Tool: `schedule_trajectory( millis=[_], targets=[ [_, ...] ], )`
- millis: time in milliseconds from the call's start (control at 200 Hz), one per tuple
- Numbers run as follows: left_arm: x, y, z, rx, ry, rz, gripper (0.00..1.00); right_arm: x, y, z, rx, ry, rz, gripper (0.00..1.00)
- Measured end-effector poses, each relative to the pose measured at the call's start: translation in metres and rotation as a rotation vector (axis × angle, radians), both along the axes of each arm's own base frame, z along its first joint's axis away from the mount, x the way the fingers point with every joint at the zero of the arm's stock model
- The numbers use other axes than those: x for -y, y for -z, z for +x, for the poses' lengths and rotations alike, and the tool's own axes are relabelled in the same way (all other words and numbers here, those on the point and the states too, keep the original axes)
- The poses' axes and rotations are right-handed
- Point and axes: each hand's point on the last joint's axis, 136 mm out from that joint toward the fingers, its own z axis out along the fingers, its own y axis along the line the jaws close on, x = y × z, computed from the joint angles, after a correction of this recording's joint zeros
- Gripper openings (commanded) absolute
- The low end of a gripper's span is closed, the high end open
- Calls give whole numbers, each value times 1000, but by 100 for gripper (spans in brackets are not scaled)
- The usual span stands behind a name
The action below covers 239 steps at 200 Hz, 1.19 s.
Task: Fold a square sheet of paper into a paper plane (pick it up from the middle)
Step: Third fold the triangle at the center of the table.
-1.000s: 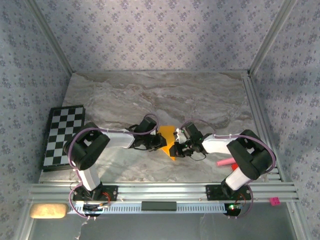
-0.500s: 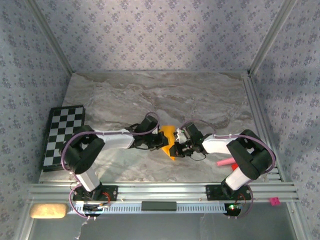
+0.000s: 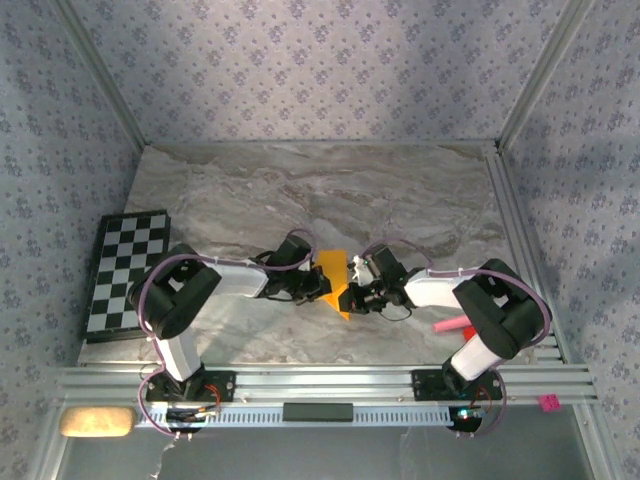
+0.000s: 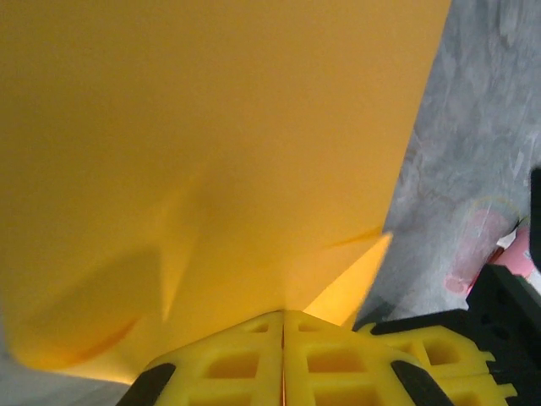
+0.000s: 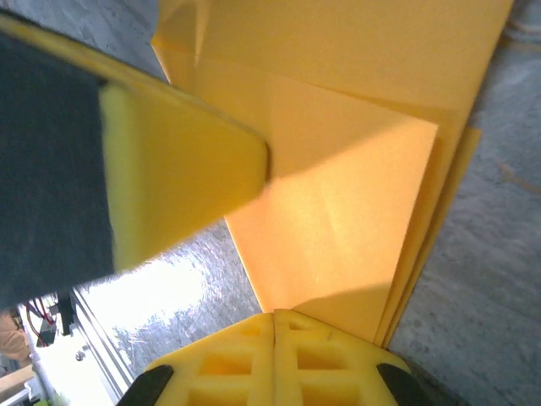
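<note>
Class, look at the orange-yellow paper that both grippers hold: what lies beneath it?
Beneath the paper, the marble table shows around its edges. The left gripper and right gripper pinch it from opposite sides. The patch directly below the paper is covered.

Left tool point(image 3: 320, 289): fingers clamped together on the paper point(image 3: 333, 266).
Right tool point(image 3: 349, 297): likewise clamped, facing the left.

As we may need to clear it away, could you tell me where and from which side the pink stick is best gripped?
Take the stick at its exposed end, from straight above, pinching across its width: it lies flat on the table, long and thin, and its other end is hidden by the right arm.
</note>
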Motion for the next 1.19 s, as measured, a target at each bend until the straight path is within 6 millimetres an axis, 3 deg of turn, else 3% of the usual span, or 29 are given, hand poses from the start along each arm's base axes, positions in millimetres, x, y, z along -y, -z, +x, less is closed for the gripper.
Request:
schedule_trajectory(
  millis=[680, 870, 1039, 1194],
  targets=[
    [-46, -1, 34, 101, -50, 71, 14, 0, 0, 1, 6, 1, 2, 2],
    [-63, -17, 40, 176, -92, 115, 19, 0, 0, 1, 5, 3, 2, 2],
    [-54, -51, 40, 265, -86, 69, 19, 0, 0, 1, 4, 3, 1, 2],
    [-30, -50, 17, 254, -15, 49, 17, 0, 0, 1, 5, 3, 1, 2]
  ],
)
